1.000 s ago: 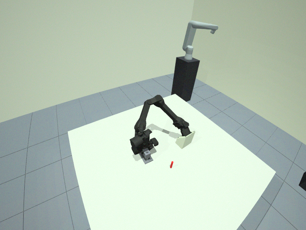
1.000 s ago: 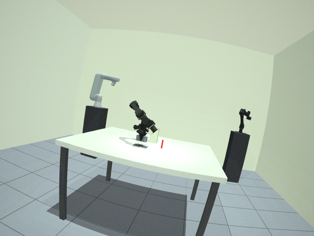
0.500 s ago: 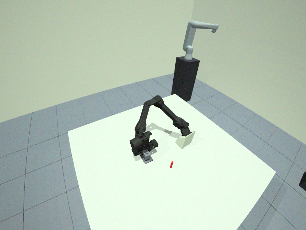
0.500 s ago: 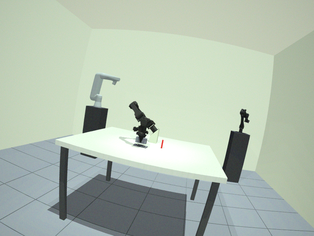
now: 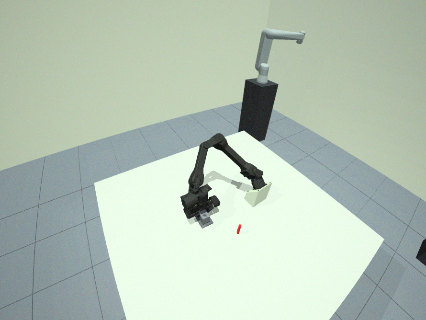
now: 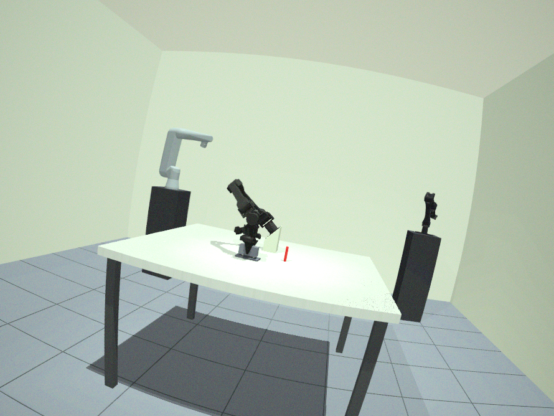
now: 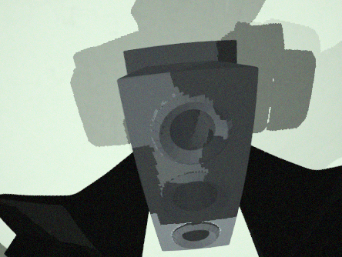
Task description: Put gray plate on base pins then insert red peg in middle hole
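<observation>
Gripper (image 5: 202,211) sits left of centre in the top view, fingers clamped on the gray plate (image 7: 189,157). In the wrist view the plate fills mid-frame with the base (image 7: 179,57) showing just past its upper edge (whether the two touch, cannot tell). Plate's holes run down its length; the near one (image 7: 195,234) is low in frame. In the exterior view the gripper is right down at the base (image 6: 248,256) on the white table (image 6: 313,286). Red peg (image 5: 238,228) stands upright on the table, right of the gripper and apart from it, nothing holding it.
</observation>
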Controlling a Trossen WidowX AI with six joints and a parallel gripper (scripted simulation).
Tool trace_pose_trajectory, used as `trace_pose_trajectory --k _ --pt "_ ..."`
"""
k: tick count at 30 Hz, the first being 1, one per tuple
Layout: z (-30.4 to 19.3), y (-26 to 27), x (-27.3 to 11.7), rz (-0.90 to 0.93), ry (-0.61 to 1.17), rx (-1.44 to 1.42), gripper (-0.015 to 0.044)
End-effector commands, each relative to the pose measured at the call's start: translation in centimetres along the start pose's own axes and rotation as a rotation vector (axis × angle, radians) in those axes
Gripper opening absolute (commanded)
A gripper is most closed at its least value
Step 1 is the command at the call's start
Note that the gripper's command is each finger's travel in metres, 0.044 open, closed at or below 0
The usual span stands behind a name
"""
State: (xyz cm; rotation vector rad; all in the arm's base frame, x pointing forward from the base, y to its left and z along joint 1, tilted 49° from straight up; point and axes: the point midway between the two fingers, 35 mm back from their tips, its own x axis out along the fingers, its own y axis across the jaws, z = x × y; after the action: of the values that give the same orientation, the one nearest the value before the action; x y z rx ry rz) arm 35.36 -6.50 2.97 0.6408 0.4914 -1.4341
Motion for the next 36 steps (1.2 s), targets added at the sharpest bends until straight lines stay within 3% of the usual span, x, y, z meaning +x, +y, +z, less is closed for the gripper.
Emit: trace_pose_trajectory --k 1,2,19,24,31,36 --pt "0.0 0.0 0.0 0.0 0.0 0.001 0.0" --pt "0.0 0.0 0.0 0.0 0.0 0.001 0.0" --pt "0.0 0.0 0.0 0.0 0.0 0.001 0.044" --pt "-0.1 0.2 -1.1 0.0 0.003 0.0 0.044" --pt "-0.2 0.2 -11.4 -0.008 0.002 -0.01 0.044" --pt "-0.5 0.4 -11.7 -0.008 0.002 -0.01 0.044"
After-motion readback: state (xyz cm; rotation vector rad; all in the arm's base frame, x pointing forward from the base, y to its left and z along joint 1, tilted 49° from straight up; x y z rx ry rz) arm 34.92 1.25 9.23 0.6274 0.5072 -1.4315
